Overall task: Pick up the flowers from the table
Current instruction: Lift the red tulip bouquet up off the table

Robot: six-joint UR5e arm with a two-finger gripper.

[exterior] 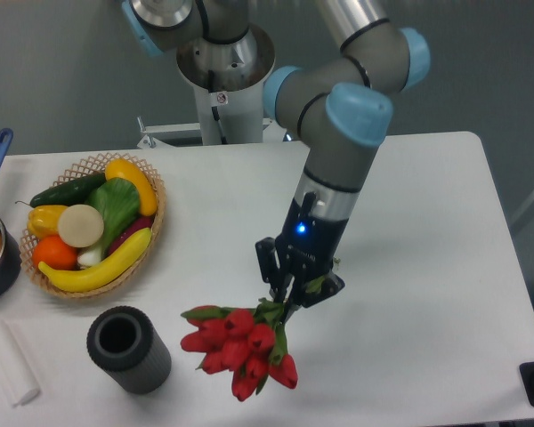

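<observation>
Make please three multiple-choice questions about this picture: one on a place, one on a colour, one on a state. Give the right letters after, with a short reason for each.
1. Where is the dark cylinder relative to the wicker basket?
A. inside it
B. nearer the camera, in front of it
C. behind it, by the robot base

2. What colour are the tulip blooms?
A. yellow
B. white
C. red

3. What is the gripper doing?
A. it is shut on the stems of the bunch
B. it hangs open with nothing in it
C. it grips the banana

Answers:
1. B: the cylinder stands on the white table below the basket in the image, apart from it.
2. C: all the blooms hanging below the gripper are red, with green leaves.
3. A: the stems run up between the fingers, and the bunch appears raised off the table.
</observation>
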